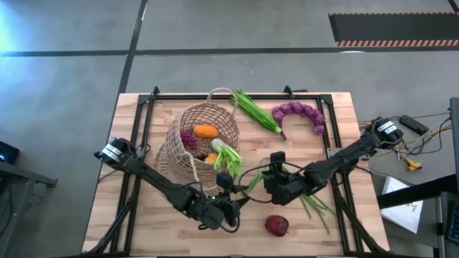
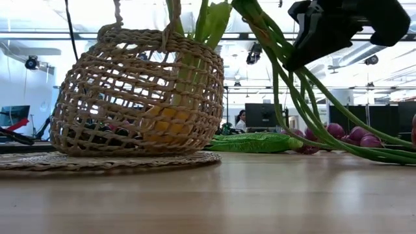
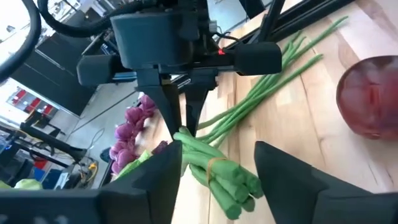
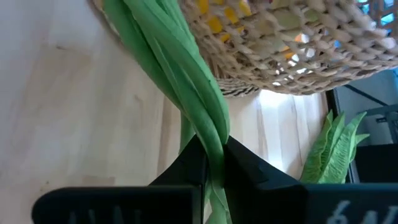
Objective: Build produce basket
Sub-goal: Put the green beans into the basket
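Observation:
The woven basket (image 1: 188,149) lies tilted at the table's middle left, with a leek (image 1: 226,154), an orange pepper (image 1: 205,131) and grapes (image 1: 188,138) inside. My right gripper (image 1: 271,179) is shut on the bunch of green beans (image 3: 249,106). My left gripper (image 3: 217,158) is open, one finger on each side of the bunch's banded end (image 3: 227,186); I cannot tell whether it touches. A red onion (image 1: 276,226) rests on the table near the front edge. My right gripper pinches the bean bunch (image 4: 214,140) between its two fingers, a short way back from the banded end. The fingers (image 3: 169,115) slant down from the table's right and lie across the stalks. The banded end is lifted; the thin tips (image 1: 319,209) trail on the table.
Green pods (image 1: 257,112) and a purple string of onions (image 1: 301,113) lie at the far side, right of the basket. A black frame (image 1: 143,115) runs along the table's edges. Bare wood shows at the near left.

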